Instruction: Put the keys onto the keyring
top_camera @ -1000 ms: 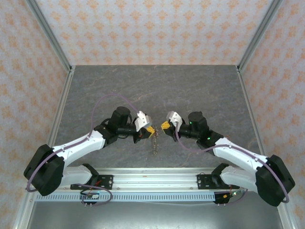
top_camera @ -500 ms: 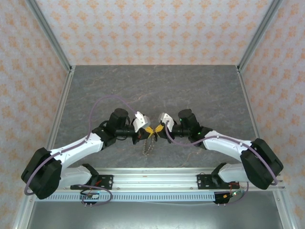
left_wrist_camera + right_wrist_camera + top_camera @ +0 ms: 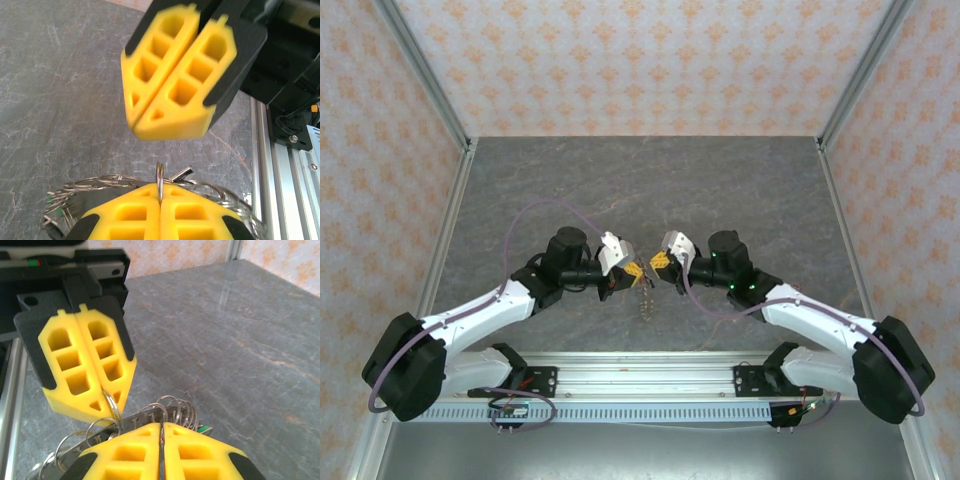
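My left gripper (image 3: 633,270) is shut on a small split ring (image 3: 160,175) that stands upright between its yellow fingertips. The keyring (image 3: 645,300), a grey metal band (image 3: 145,417) strung with several wire loops, hangs from that small ring (image 3: 113,404) just above the table. A green key head (image 3: 202,429) peeks out beside the loops, and a metal blade (image 3: 182,173) sticks up from the band. My right gripper (image 3: 660,262) faces the left one, shut, a short gap away, with its tips (image 3: 161,429) over the band. Nothing sticks out from between them.
The grey stone-patterned table (image 3: 640,190) is bare behind the grippers. An aluminium rail (image 3: 640,365) with both arm bases runs along the near edge, and patterned walls close in the back and sides.
The right gripper came in close to the left one half a second ago and has since drawn back slightly to the right. The hanging keyring swung a little.
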`<state>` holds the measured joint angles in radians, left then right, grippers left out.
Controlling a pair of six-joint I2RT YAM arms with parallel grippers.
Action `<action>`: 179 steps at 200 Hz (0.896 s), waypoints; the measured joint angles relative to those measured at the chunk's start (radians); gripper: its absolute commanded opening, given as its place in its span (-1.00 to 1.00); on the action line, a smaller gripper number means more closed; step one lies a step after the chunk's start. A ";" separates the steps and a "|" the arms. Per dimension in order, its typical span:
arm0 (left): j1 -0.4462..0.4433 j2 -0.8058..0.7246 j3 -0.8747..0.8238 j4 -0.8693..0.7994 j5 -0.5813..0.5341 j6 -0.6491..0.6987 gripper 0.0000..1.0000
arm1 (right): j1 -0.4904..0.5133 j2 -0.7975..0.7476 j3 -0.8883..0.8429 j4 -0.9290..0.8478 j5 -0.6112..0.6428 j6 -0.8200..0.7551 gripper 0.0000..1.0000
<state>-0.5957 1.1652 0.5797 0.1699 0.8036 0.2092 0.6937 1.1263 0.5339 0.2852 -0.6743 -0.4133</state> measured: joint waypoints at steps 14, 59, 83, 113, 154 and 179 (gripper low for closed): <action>0.000 -0.003 0.000 0.000 -0.001 0.000 -1.00 | 0.009 0.035 0.000 0.000 -0.015 0.003 -0.80; 0.000 -0.040 0.000 -0.008 -0.011 -0.002 -1.00 | 0.024 0.087 0.000 0.000 -0.026 0.014 -0.80; 0.000 -0.061 -0.002 -0.008 -0.021 -0.003 -1.00 | 0.024 0.041 -0.018 0.006 0.011 0.021 -0.80; 0.000 -0.078 -0.017 -0.009 -0.043 -0.004 -1.00 | 0.024 -0.071 -0.059 0.011 0.084 0.022 -0.80; 0.000 -0.096 -0.025 -0.012 -0.065 -0.007 -1.00 | 0.024 -0.156 -0.084 0.011 0.194 0.048 -0.80; 0.000 -0.113 -0.028 -0.024 -0.080 -0.010 -1.00 | 0.024 -0.202 -0.105 0.010 0.278 0.065 -0.80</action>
<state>-0.5957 1.0519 0.5518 0.1459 0.7238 0.1997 0.7177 0.9241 0.4294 0.2947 -0.3965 -0.3481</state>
